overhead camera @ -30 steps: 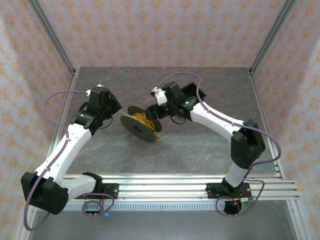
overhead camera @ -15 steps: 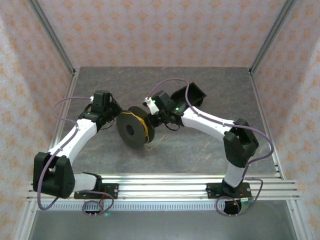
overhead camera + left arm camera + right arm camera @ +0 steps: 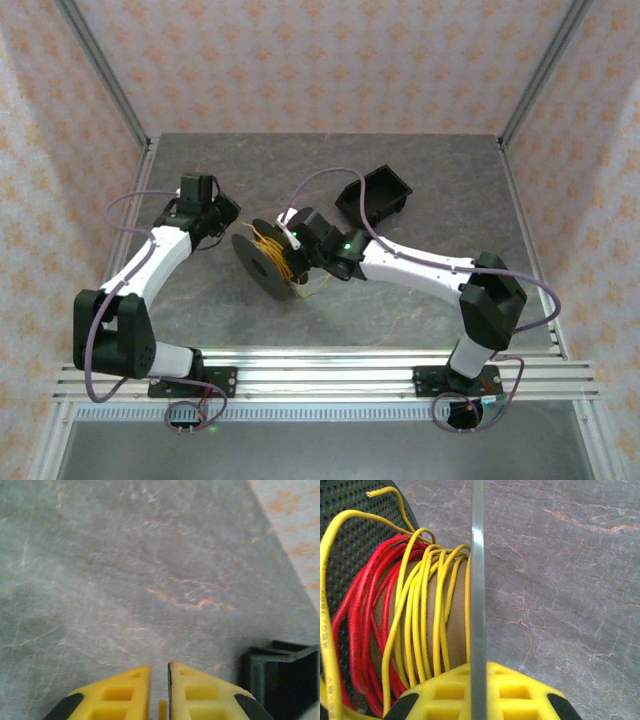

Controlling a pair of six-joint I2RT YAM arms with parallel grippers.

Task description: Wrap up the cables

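The spool (image 3: 264, 266) stands on edge near the middle of the surface (image 3: 400, 320), somewhat closer to the left edge than to the right. The cables (image 3: 274, 245) are wound on its core, between its two flanges, and a few loose strands trail onto the surface at the spool's near right side. The bin (image 3: 374, 195) sits behind and to the right of the spool, toward the far edge and well apart from it. The left gripper (image 3: 228, 214) is behind and left of the spool, near it. The right gripper (image 3: 292, 262) is at the spool's right side, one flange rim running between its fingers. A rail (image 3: 330, 375) lies along the near edge.
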